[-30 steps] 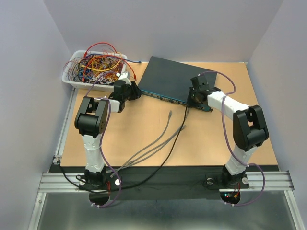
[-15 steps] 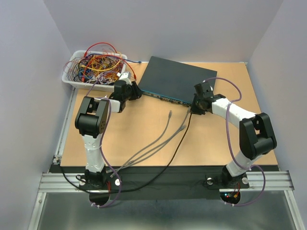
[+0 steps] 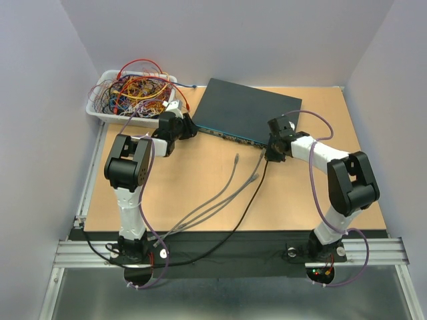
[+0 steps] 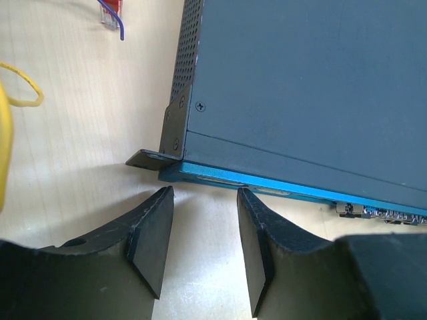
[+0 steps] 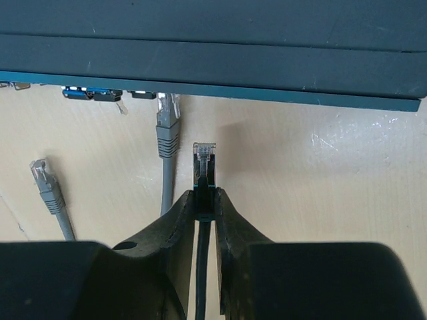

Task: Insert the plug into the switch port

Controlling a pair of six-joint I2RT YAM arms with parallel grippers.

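Observation:
The switch [image 3: 250, 110] is a flat dark grey-blue box with a teal front edge, lying at the back centre. My right gripper [image 5: 204, 197] is shut on the black cable's plug [image 5: 204, 160]. The plug's clear tip points at the switch's front edge [image 5: 267, 92] and stops a short gap before it, to the right of the ports [image 5: 93, 93]. In the top view the right gripper [image 3: 270, 155] is in front of the switch's right half. My left gripper [image 4: 205, 200] is open and empty, its fingertips just in front of the switch's left front corner [image 4: 173, 143].
A white tray [image 3: 93, 110] full of tangled coloured wires stands at the back left. Two loose grey cables [image 3: 227, 187] end in plugs [image 5: 167, 123] [image 5: 44, 177] left of the held plug. The black cable [image 3: 247, 200] trails to the table's near edge.
My right gripper has drawn back from the switch's front right edge toward the near side and slightly right, keeping hold of the plug. The left arm has not moved.

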